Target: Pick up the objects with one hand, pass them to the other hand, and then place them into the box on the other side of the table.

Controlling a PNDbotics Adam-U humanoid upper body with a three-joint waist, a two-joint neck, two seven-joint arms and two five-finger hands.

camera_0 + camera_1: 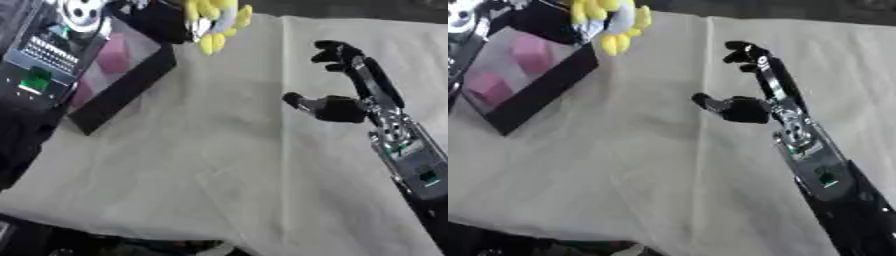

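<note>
1. Pale cloth is covering the tabletop (pixel 219 170), creased in long folds and running askew across both views.
2. At the upper left, a black box (pixel 544 92) is sitting on the cloth with its pale inside showing, and two pink blocks (pixel 531 52) are lying within it.
3. The left hand (pixel 171 20) is showing dark at the top edge, just beyond the box's far corner, and it is gripping a yellow and white soft toy (pixel 214 22) whose yellow tips are dangling down over the cloth.
4. How the left hand's fingers are sitting round the toy cannot be made out in full; the toy is hanging from the dark mass of the hand.
5. The right hand (pixel 754 85) is reaching in from the lower right on its black and silver arm, palm turned toward the toy.
6. Its fingers (pixel 337 52) are relaxed and slightly bent at the tips, the thumb (pixel 710 104) is sticking out to the left, and it is holding nothing.
7. The toy is lying up and to the left of the right hand, apart from it, with bare cloth between them.
</note>
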